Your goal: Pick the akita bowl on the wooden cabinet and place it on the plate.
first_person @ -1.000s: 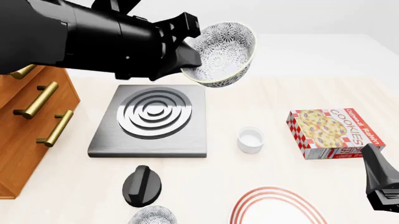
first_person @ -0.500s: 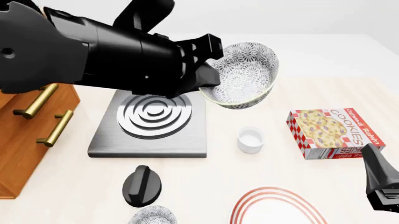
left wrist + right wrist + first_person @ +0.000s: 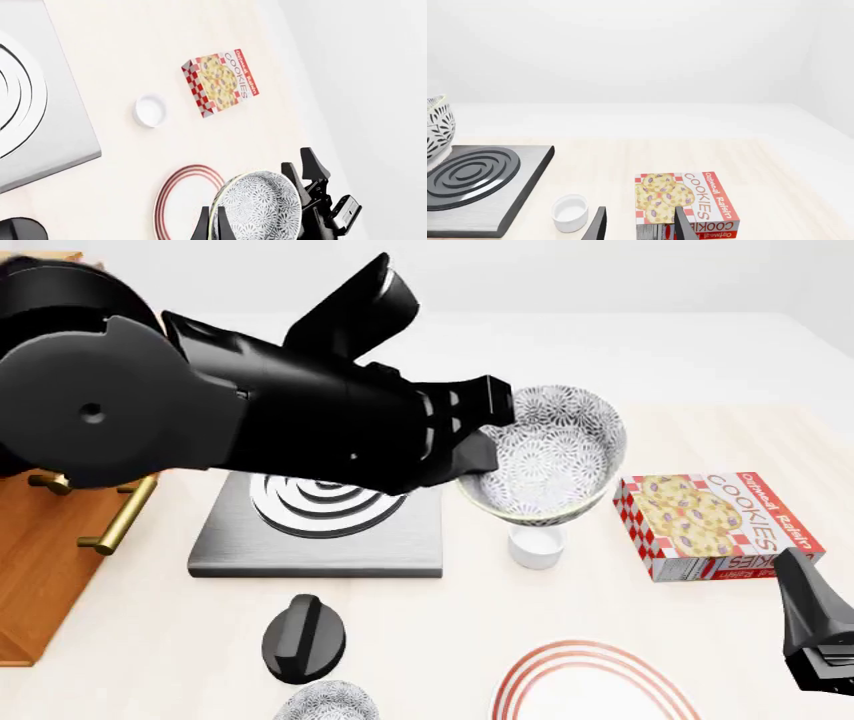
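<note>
While the scene is read from left to right in the front view, the wooden cabinet [image 3: 47, 570] is listed first, at the left edge, its brass bar handles partly hidden behind the left arm. Next is recorded a grey stove slab [image 3: 320, 530] with silver rings, largely covered by the arm. A black knob [image 3: 304, 638] is noted nearer the camera, and below it, cut by the bottom edge, a second patterned bowl [image 3: 330, 704].

The left gripper [image 3: 487, 455] is seen held above the table, closed on the rim of the akita bowl [image 3: 547, 465]; in the left wrist view one finger [image 3: 204, 227] is shown outside the wall and the other is inside the bowl [image 3: 257, 210]. The bowl is carried in the air, tilted with its patterned inside turned toward the camera, above the small white cup [image 3: 537, 545], whose top it overlaps in the front view. It is not resting on any surface.

The plate [image 3: 594, 685], white with red rings, is entered at the bottom edge, well apart from the bowl. A cookies box [image 3: 714, 525] lies to the right of the cup. The right gripper [image 3: 639, 225] is recorded at the far right, low, its fingers parted and nothing between them.
</note>
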